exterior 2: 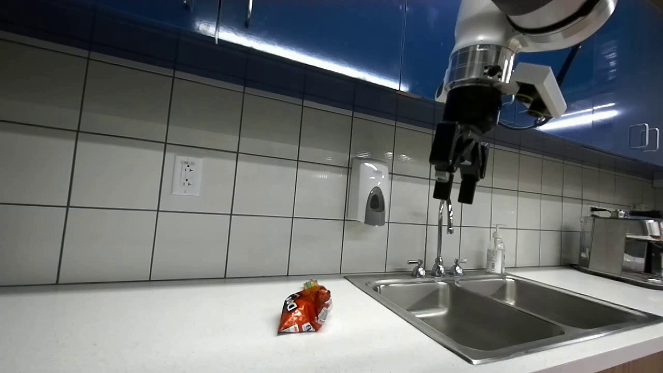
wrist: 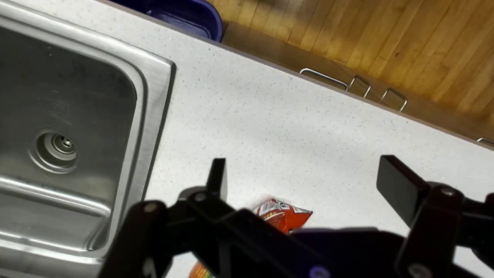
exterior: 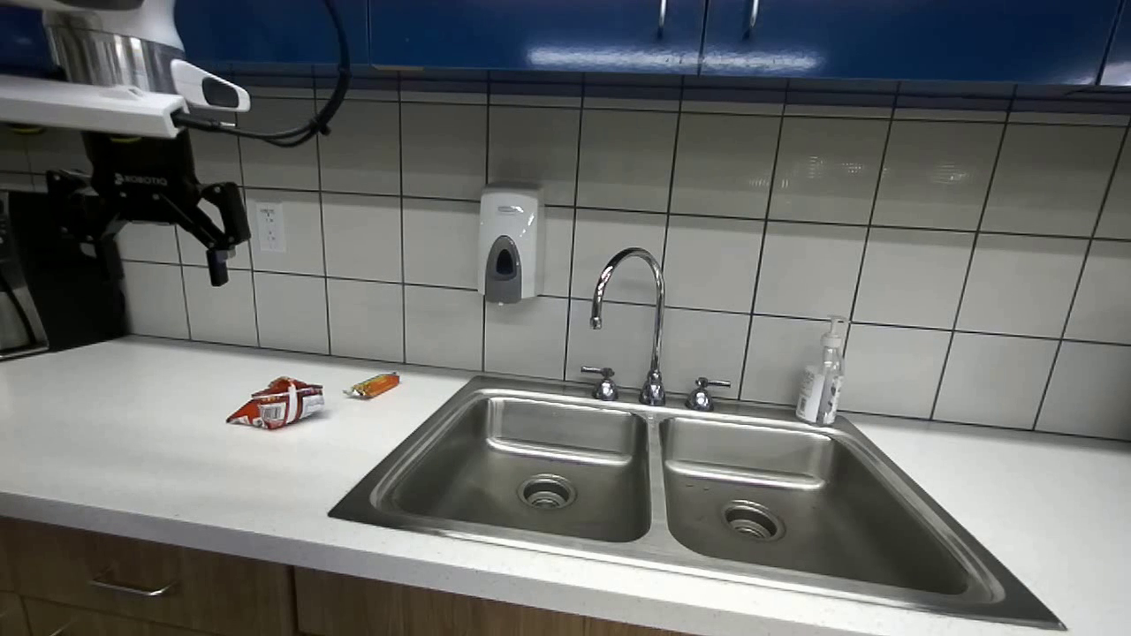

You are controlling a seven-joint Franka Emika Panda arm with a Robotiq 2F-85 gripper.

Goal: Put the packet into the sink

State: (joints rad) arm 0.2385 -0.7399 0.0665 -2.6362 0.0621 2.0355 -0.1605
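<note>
The packet [exterior: 278, 405] is a crinkled red-and-white wrapper on the white counter, left of the sink in both exterior views [exterior 2: 303, 313]. In the wrist view the packet [wrist: 296, 216] is partly hidden by the gripper's linkage. The sink [exterior: 656, 481] is a steel double basin, with its rim also showing in an exterior view [exterior 2: 409, 317] and the wrist view [wrist: 158, 85]. No object shows in its bowls. My gripper [exterior: 165, 265] is open and empty, high above the counter; its fingers are wide apart in the wrist view [wrist: 307, 177] and also show in an exterior view [exterior 2: 456, 194].
A smaller orange-brown item [exterior: 375, 385] lies beside the packet toward the wall. A gooseneck faucet [exterior: 658, 327] rises behind the sink. A wall soap dispenser [exterior: 512, 208], a pump bottle [exterior: 822, 384] and a dark appliance [exterior: 71, 300] stand around. Blue cabinets [exterior: 530, 31] hang above.
</note>
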